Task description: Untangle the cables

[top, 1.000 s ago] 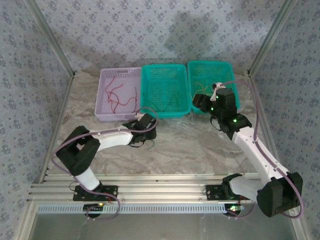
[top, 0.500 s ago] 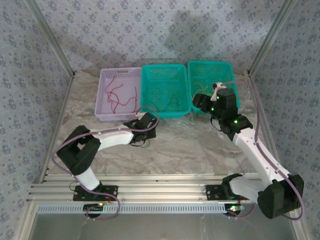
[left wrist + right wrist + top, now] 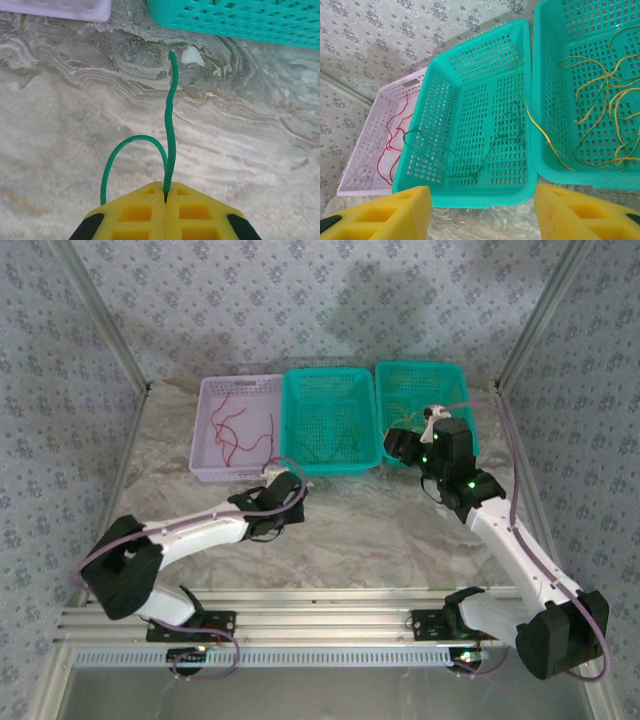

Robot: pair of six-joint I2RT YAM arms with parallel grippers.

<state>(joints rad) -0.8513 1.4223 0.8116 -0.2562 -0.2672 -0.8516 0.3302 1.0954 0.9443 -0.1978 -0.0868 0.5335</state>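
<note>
Left wrist view, left gripper [image 3: 165, 196] pressed together on a green cable [image 3: 171, 115], held just before the middle teal basket [image 3: 240, 20]; right wrist view, right gripper [image 3: 482, 210] spread at that basket's near rim, red cables [image 3: 399, 125] laid in the lilac basket [image 3: 360, 190] to its left, yellow cables [image 3: 608, 82] in the other teal basket [image 3: 552, 100] to its right.
</note>
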